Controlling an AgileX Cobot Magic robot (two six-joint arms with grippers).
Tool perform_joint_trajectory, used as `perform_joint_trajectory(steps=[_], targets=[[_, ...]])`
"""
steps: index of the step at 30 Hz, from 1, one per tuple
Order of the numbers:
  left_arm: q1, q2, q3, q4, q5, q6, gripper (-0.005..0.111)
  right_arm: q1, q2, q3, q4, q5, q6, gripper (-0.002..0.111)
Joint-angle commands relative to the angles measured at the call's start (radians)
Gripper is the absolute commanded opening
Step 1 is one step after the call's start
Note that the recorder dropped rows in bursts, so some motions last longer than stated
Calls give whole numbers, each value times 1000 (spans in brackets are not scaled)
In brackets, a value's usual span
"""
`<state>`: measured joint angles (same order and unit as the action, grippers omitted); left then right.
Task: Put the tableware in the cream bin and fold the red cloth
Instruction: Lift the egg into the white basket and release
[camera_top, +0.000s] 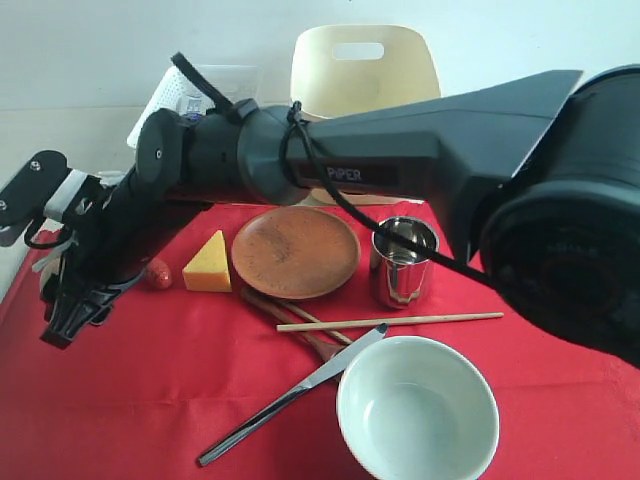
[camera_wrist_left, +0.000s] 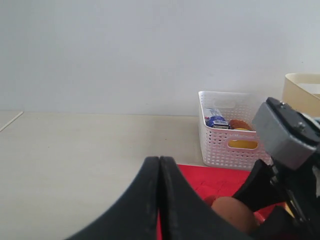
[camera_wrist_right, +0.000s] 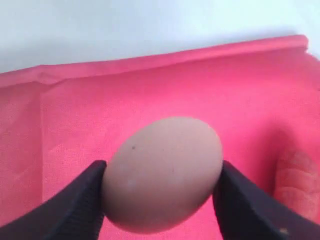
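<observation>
Right wrist view: right gripper (camera_wrist_right: 161, 197) is clamping an egg (camera_wrist_right: 162, 165) over the red cloth (camera_wrist_right: 75, 125), possibly lifted; left gripper (camera_wrist_left: 160, 170) is holding its fingers together. Mid-cloth, plate (camera_top: 296, 250), cup (camera_top: 403, 262), bowl (camera_top: 417, 410), knife (camera_top: 290, 397) and chopsticks (camera_top: 390, 321) are lying unbinned; cream bin (camera_top: 400, 80) is standing at the desk's far edge; folding is pending.
</observation>
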<state>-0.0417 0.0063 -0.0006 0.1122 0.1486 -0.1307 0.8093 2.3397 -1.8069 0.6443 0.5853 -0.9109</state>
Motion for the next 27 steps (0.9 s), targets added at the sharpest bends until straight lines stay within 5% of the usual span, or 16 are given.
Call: perform_joint_trajectory(steps=[1, 8, 27], targets=[[2, -6, 1, -1, -5, -1, 1, -13, -52, -7, -107, -2, 82, 0], [2, -6, 1, -1, -5, -1, 1, -54, -89, -7, -290, -101, 283, 0], [2, -6, 1, -1, -5, -3, 1, -210, -37, -7, -281, -562, 549, 0]])
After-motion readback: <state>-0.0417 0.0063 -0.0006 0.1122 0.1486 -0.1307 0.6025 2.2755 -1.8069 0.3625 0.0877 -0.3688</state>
